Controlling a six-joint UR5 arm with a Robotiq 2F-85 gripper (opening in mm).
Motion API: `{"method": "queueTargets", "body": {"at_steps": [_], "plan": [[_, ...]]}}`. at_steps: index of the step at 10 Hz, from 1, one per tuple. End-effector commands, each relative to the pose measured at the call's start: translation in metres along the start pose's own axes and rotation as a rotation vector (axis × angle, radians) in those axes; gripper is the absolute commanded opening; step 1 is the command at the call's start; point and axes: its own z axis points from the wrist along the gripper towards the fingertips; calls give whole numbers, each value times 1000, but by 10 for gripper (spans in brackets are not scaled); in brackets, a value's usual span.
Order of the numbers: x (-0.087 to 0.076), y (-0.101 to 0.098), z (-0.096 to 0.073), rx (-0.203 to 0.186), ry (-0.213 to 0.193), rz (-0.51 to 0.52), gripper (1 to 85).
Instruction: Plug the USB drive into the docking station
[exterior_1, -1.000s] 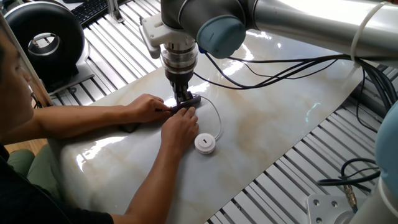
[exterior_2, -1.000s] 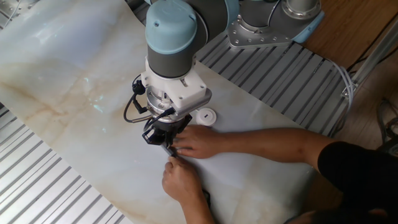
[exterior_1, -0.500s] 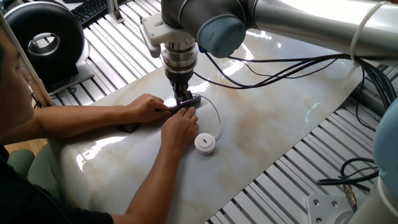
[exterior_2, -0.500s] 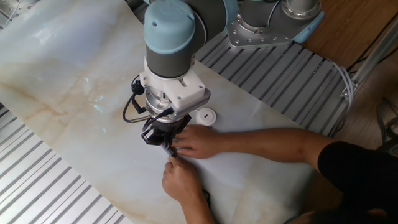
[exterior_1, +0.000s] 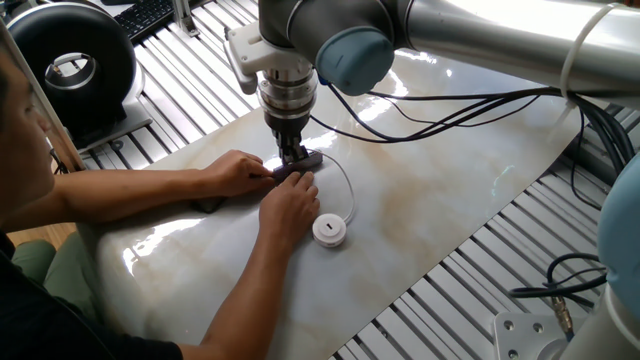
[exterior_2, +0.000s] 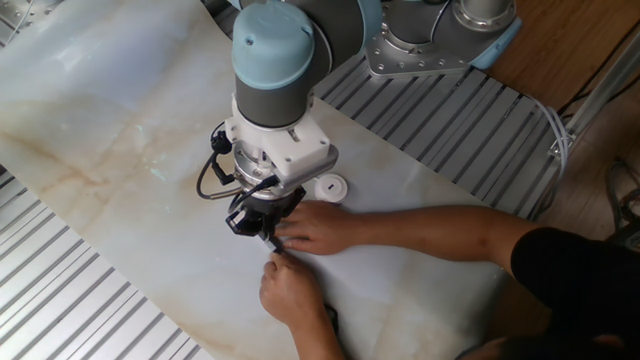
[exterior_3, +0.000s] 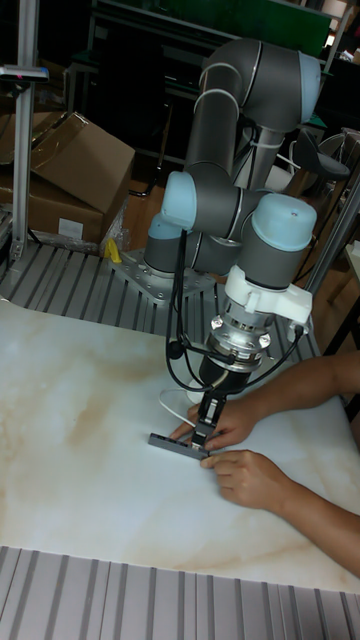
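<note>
In one fixed view the robot's hand (exterior_1: 296, 160) is down at the docking station (exterior_1: 303, 166) on the worktop (exterior_1: 450, 170). A person's two hands (exterior_1: 262, 190) crowd it; the puck (exterior_1: 329, 230) lies just beside, its white cable (exterior_1: 348, 185) looping toward the dock. The other fixed view shows the puck behind the wrist. In the tall fixed view the fingers look narrow around a small plug, though I cannot tell for certain. Insertion seems underway; next comes a straight, aligned push.
</note>
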Motion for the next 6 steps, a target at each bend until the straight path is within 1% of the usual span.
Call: {"method": "queueTargets", "body": {"at_steps": [1, 6], "plan": [[-3, 0, 0, -1, -6, 16, 13], [-3, 6, -4, -21, 2, 45, 13]]}}
